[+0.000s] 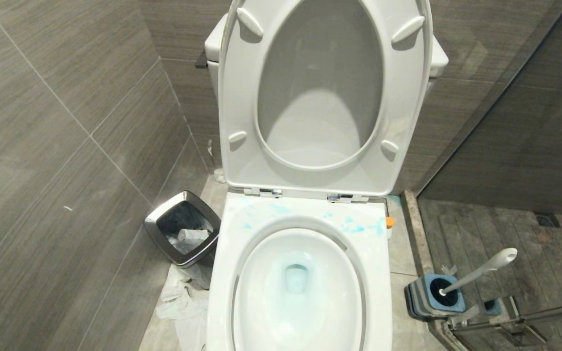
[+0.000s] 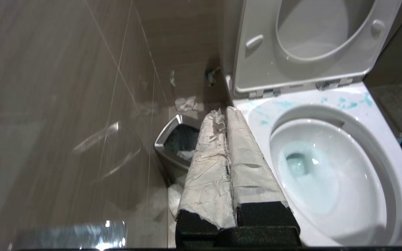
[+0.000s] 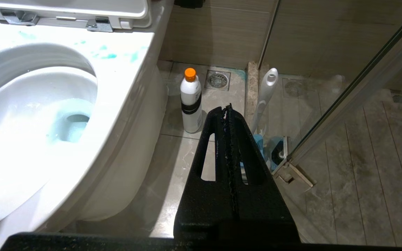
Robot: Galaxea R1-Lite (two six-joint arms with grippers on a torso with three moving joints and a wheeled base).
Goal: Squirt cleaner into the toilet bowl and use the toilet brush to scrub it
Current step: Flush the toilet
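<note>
I have one large glossy white ceramic toilet bowl [image 1: 378, 273] filling the centre and lower middle of the head view, its white seat and lid [image 1: 408, 97] standing upright in the upper centre. Thin turquoise-blue cleaner [image 1: 359, 226] shows as smears across the flat rim behind the basin and as a pale tint in the water. One toilet brush [image 1: 481, 270], slim white handle leaning to the right, stands in its squarish blue-and-grey holder [image 1: 430, 297] at the lower right, well apart from the bowl. One small steel bin [image 1: 183, 229] sits at the left, just beside the bowl. In the right wrist view I count one white bottle with an orange cap [image 3: 191, 101] on the floor. My left gripper [image 2: 223, 113], its two fingers wrapped in white paper, is pressed closed with nothing held; my right gripper [image 3: 227, 108] is likewise closed and empty.
</note>
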